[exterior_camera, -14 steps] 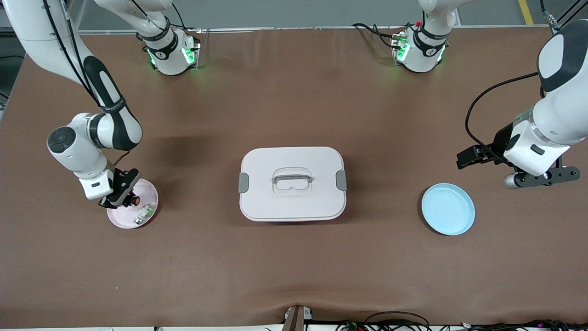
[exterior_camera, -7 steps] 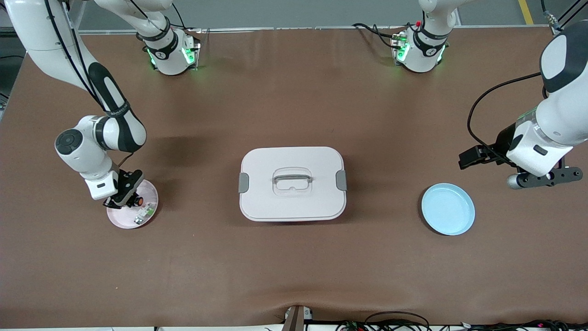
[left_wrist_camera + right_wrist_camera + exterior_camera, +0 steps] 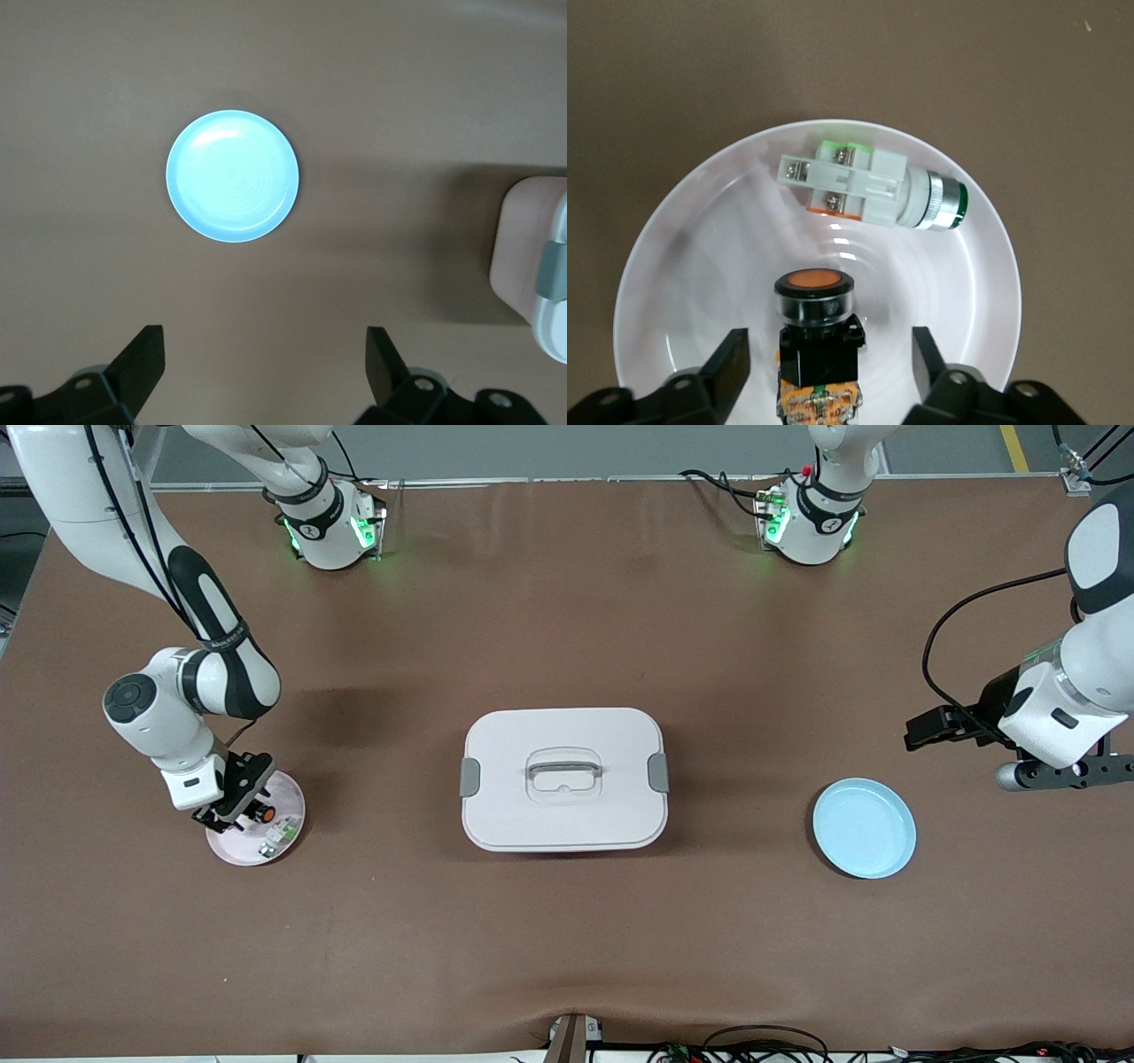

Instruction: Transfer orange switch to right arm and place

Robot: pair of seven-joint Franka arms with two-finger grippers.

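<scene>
no legible text, labels or numbers

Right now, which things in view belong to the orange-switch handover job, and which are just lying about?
Part of the job:
- small black push-button orange switch, lying on the pale pink plate
- right gripper, open around it
- left gripper, open, moving away

Lying about:
- white-and-green part
- lidded white box
- light blue plate

two plates (image 3: 255,849) (image 3: 864,840), two switches (image 3: 816,341) (image 3: 873,189), one lidded box (image 3: 564,779), two arms (image 3: 177,691) (image 3: 1072,691)
</scene>
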